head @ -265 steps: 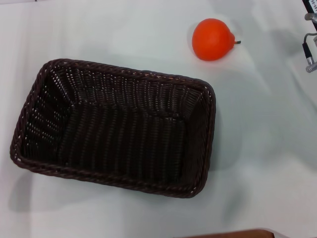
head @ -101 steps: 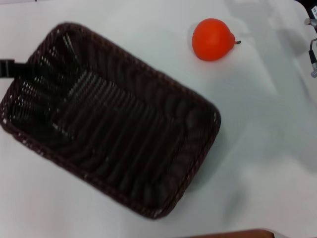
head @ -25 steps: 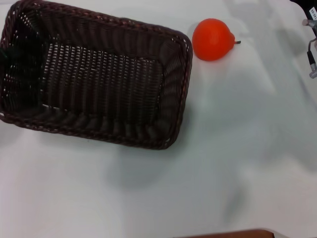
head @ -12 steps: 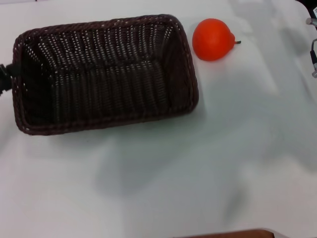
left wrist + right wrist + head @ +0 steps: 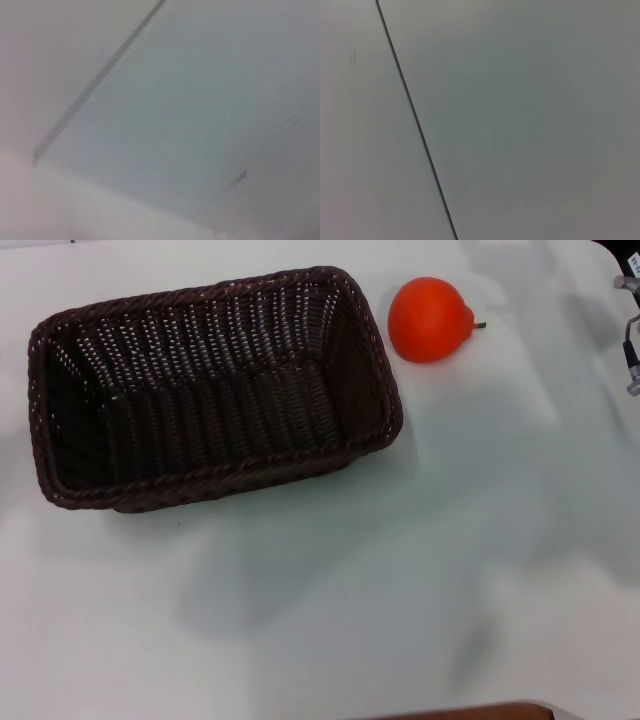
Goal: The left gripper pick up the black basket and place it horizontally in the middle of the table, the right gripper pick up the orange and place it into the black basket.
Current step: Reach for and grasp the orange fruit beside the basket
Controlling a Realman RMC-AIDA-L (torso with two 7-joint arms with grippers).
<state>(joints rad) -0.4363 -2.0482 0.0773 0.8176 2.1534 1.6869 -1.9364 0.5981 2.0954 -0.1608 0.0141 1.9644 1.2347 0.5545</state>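
The black basket [image 5: 200, 335] lies empty on the white table [image 5: 400, 590] at the upper left of the head view, its long side running nearly left to right with a slight tilt. The orange [image 5: 430, 319] sits on the table just beyond the basket's far right corner, apart from it, with its stem pointing right. The left gripper is out of view. Only a small bit of metal and black hardware of the right gripper [image 5: 630, 340] shows at the right edge, well to the right of the orange. Both wrist views show only plain white surface crossed by a thin dark line.
A brown edge [image 5: 470, 710] shows at the bottom of the head view. White table surface stretches in front of and to the right of the basket.
The basket was carried up and left across the table and turned to lie nearly horizontal. The black finger at its left end half a second ago has gone. The orange has not moved.
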